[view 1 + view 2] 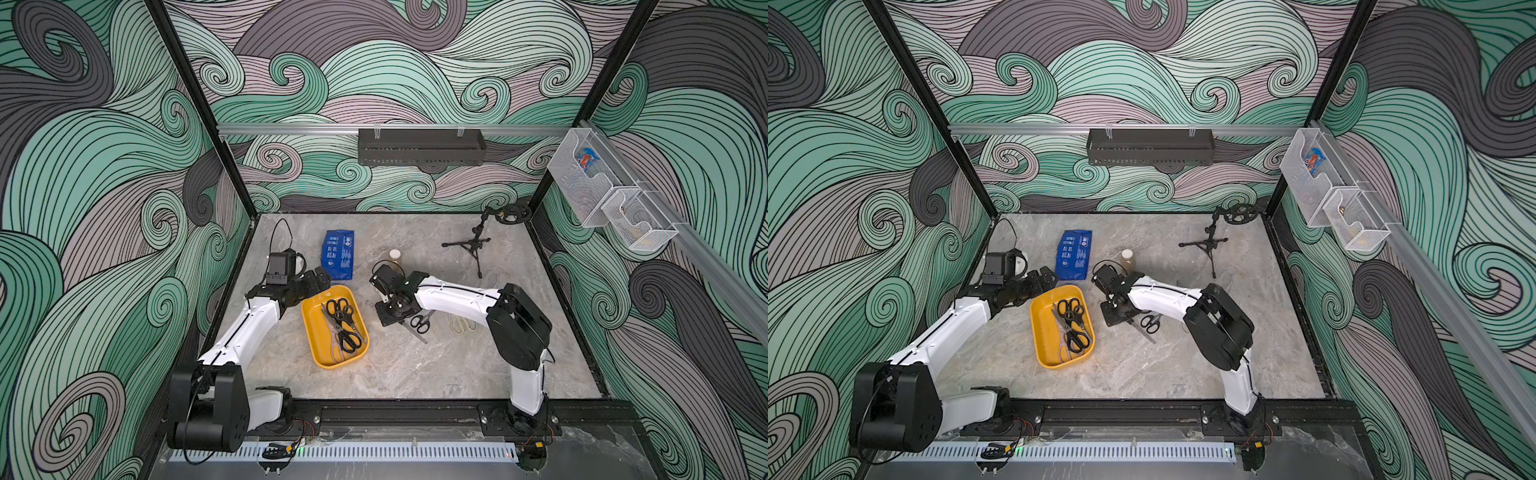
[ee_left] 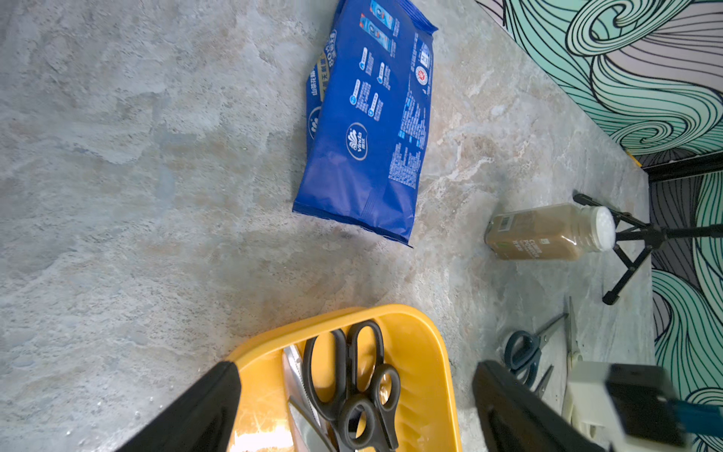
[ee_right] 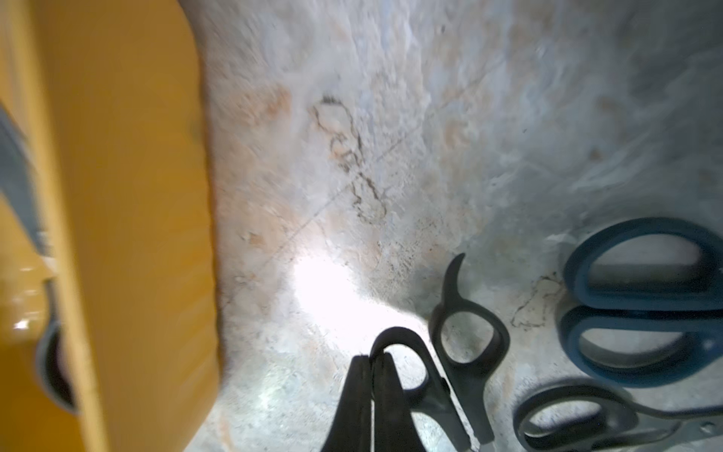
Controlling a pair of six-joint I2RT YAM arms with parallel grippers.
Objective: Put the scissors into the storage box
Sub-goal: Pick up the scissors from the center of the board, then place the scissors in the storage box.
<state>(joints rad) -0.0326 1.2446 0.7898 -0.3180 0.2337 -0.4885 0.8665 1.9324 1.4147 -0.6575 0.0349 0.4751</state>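
Observation:
The yellow storage box [image 1: 316, 336] [image 1: 1043, 336] lies left of the table's centre and holds several black-handled scissors [image 1: 343, 320] [image 2: 352, 375]. My left gripper [image 1: 321, 279] [image 2: 356, 366] hangs open over the box's far corner, with nothing between its fingers. To the right of the box, my right gripper [image 1: 388, 312] [image 3: 369, 362] is shut on the handle loop of a black-handled scissors [image 3: 450, 352], low at the table. Beside it lie a blue-handled pair [image 3: 641, 301] [image 2: 522, 350], another dark pair [image 3: 567, 418] and cream shears [image 1: 461, 325].
Behind the box lie a blue wipes packet [image 1: 337, 254] and a spice bottle [image 1: 395, 254]. A black mini tripod [image 1: 469, 246] stands at the back right. A black perforated bin [image 1: 419, 146] hangs on the back wall, and white mesh baskets [image 1: 602, 187] hang on the right wall.

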